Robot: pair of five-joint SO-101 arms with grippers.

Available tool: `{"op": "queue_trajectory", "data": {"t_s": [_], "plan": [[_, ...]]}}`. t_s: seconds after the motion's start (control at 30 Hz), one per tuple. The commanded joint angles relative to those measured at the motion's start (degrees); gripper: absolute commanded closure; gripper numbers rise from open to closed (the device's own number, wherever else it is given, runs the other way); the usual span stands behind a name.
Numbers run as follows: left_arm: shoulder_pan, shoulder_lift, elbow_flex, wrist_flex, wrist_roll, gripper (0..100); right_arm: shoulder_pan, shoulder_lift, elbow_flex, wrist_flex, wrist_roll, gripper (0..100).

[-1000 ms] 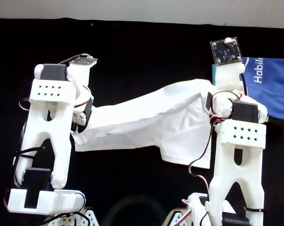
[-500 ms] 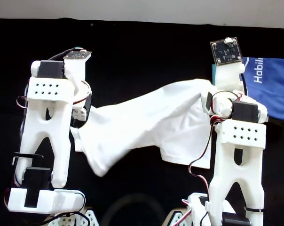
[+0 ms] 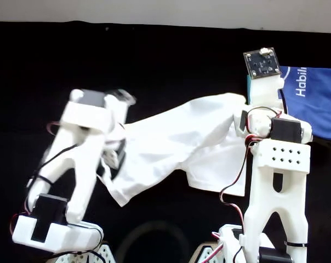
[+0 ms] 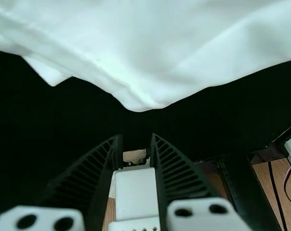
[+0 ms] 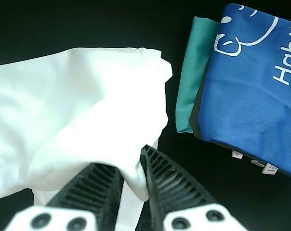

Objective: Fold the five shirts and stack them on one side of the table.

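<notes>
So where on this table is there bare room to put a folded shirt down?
Bare black table lies between the back wall and the white shirt, and again at the near edge below its hem. The right side is crowded: the right hand grips the shirt beside the blue shirt stacked on a teal shirt.

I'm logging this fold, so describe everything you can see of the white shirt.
The white shirt is plain soft cloth, rumpled and unfolded, stretched across the black table between the arms. The right gripper pinches a bunched edge near the folded blue shirt; its other end comes to a corner by the left arm.
</notes>
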Motion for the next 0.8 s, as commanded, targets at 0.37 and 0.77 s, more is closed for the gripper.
{"op": "queue_trajectory", "data": {"t_s": [0.37, 0.77], "plan": [[8.4, -0.2, 17.5, -19.1, 15.0, 88, 0.4, -1.5, -0.1, 0.0, 0.4, 99.3], [11.8, -0.9, 19.5, -21.2, 21.6, 82, 0.4, -1.5, -0.1, -0.1, 0.4, 99.3]]}}
